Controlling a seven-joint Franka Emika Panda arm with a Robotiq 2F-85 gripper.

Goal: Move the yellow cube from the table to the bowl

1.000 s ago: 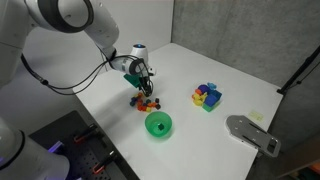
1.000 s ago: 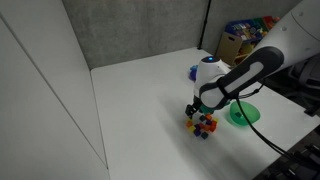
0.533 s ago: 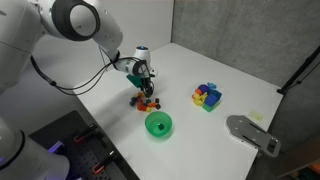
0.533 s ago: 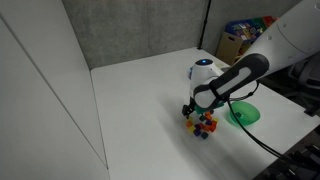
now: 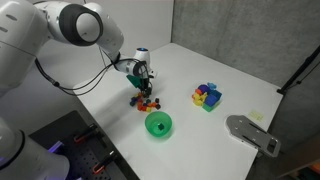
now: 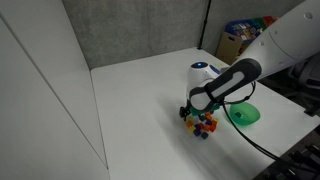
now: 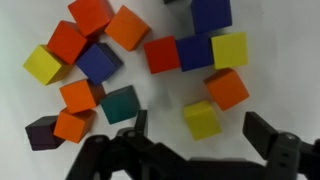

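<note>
In the wrist view several tiny cubes lie on the white table (image 7: pixel 160 110): orange, red, blue, teal, dark purple and three yellow. One yellow cube (image 7: pixel 201 119) lies between the two dark fingers of my open gripper (image 7: pixel 203 130), touching neither. The other yellow cubes lie at the left (image 7: pixel 45 63) and upper right (image 7: pixel 228 50). In both exterior views my gripper (image 5: pixel 143 91) (image 6: pixel 190 109) hangs low over the cube pile (image 5: pixel 147 102) (image 6: pixel 203 123). The green bowl (image 5: pixel 158 124) (image 6: pixel 241 113) stands beside the pile, and a dark cube shows inside it.
A group of larger yellow, blue and purple blocks (image 5: pixel 207 96) sits further along the table (image 5: pixel 235 70). A grey flat object (image 5: pixel 252 134) lies near the table's corner. A box of colourful items (image 6: pixel 240 40) stands behind the table.
The arm has sunk a little toward the cube pile. The cubes and the bowl have not moved.
</note>
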